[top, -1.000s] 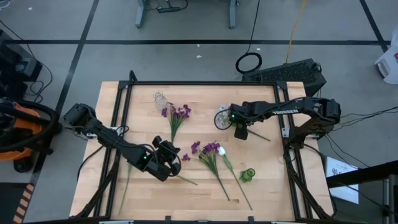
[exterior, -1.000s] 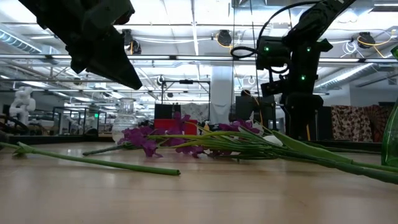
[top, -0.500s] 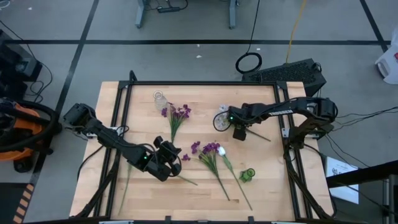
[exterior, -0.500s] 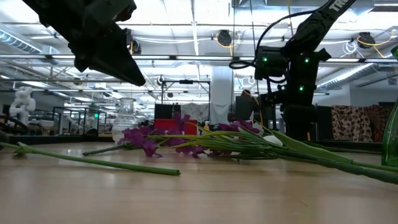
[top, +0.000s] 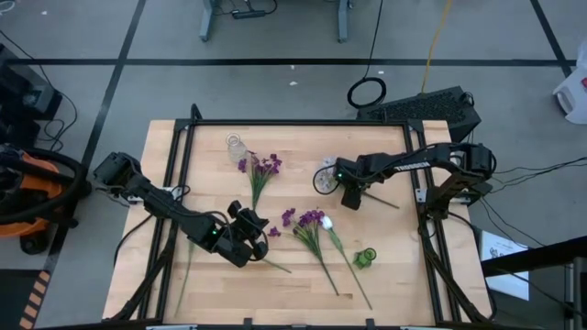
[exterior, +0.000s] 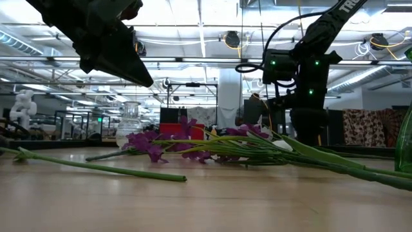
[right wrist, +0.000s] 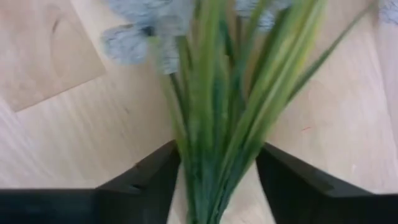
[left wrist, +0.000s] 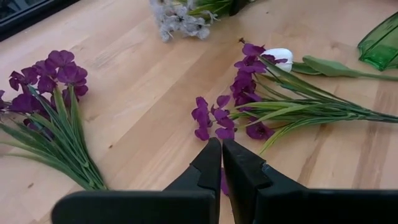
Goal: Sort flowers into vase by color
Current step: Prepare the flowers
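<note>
Two purple bunches lie flat on the wood: one (top: 261,170) toward the far side, one (top: 305,225) mid-table with a white bud (left wrist: 280,55) beside it. A bare green stalk (exterior: 96,167) lies near the front. My left gripper (left wrist: 221,144) is shut with nothing between its fingers. It hangs above the table (top: 248,229) just left of the middle purple bunch. My right gripper (top: 351,194) stands over the grey-blue flowers (top: 323,177), closing on their stalks. My right gripper has the bundled green stalks (right wrist: 214,155) of the grey-blue flowers between its two fingers (right wrist: 155,177), below the fluffy heads. It comes from above, pointing down, with the fingers lying across the stalks. Whether the bunch is off the wood, I cannot tell.
A green vase (top: 365,258) stands upright near the front right. A clear glass vase (top: 237,145) stands at the far left of the table. A black frame (top: 293,122) borders the wood. Bare wood shows at the near left.
My right gripper has come down a little and partly closed, and the grey-blue heads have stayed in place. My left gripper has stayed shut above the table.
</note>
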